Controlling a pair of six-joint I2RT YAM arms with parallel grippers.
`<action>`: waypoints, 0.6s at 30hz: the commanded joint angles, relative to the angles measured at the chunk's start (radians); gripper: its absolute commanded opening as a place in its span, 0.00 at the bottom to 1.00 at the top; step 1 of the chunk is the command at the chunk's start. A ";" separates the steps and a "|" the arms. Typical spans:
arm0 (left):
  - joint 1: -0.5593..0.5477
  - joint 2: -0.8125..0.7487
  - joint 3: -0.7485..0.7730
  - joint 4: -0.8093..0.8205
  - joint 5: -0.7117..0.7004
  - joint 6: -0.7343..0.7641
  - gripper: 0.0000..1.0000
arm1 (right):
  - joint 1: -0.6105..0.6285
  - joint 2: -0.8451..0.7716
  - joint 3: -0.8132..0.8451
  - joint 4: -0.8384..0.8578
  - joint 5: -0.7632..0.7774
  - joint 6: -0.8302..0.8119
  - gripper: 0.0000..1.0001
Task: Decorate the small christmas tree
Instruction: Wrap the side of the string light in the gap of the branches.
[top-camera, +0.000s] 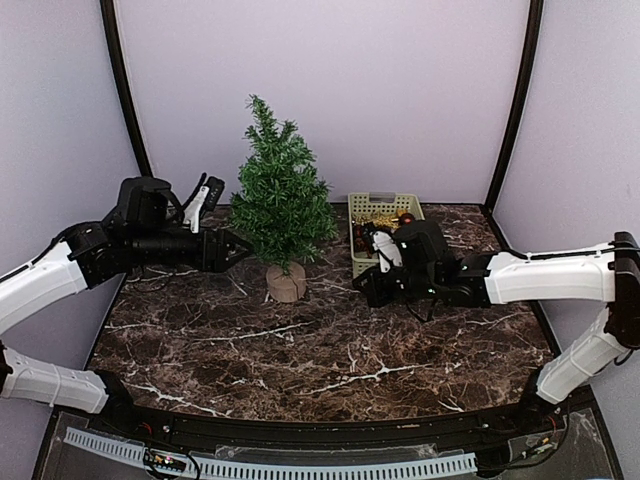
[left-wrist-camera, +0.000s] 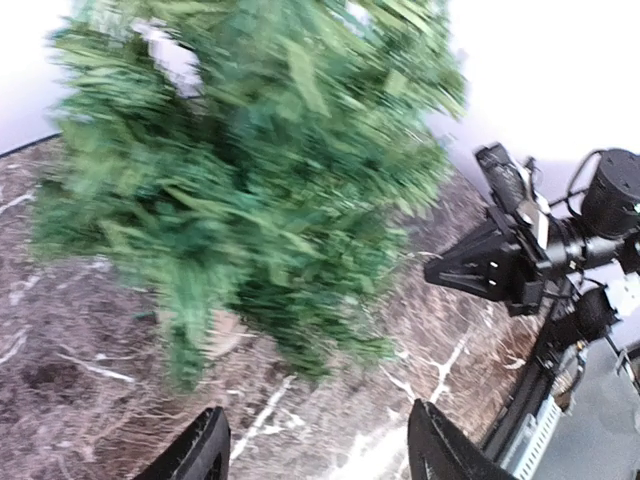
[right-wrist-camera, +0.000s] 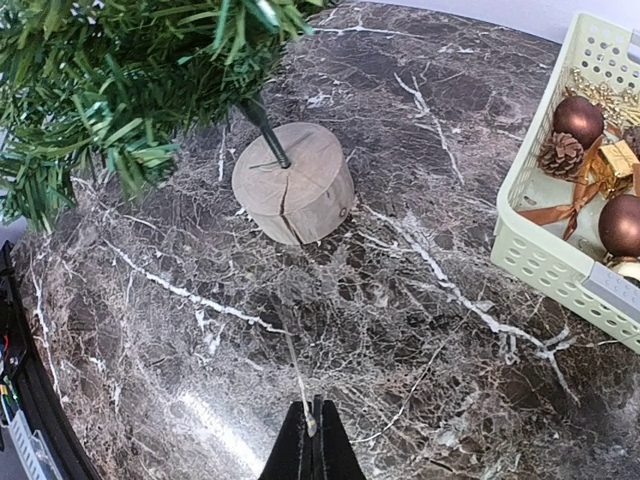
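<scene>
The small christmas tree (top-camera: 283, 195) stands on the table (top-camera: 300, 350) a little left of centre and toward the back, its trunk set in a stump base (top-camera: 287, 282). My left gripper (top-camera: 238, 250) sits to the tree's left, tips at the lower branches, above the tabletop. To the tree's right, near the back edge, lies the basket (top-camera: 384, 200), with baubles (right-wrist-camera: 580, 118) and a pine cone (right-wrist-camera: 560, 155) in it. My right gripper (top-camera: 365, 290) is just in front of the basket, right of the stump base and apart from it, low over the table
</scene>
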 joint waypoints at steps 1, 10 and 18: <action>-0.030 0.040 -0.011 0.057 0.059 -0.054 0.62 | 0.021 0.008 0.008 0.023 -0.006 -0.010 0.00; -0.032 0.124 -0.025 0.106 -0.041 -0.123 0.53 | 0.071 -0.025 -0.001 0.020 -0.003 -0.010 0.00; -0.031 0.157 -0.048 0.166 -0.058 -0.140 0.42 | 0.134 -0.101 -0.002 -0.011 -0.052 -0.027 0.00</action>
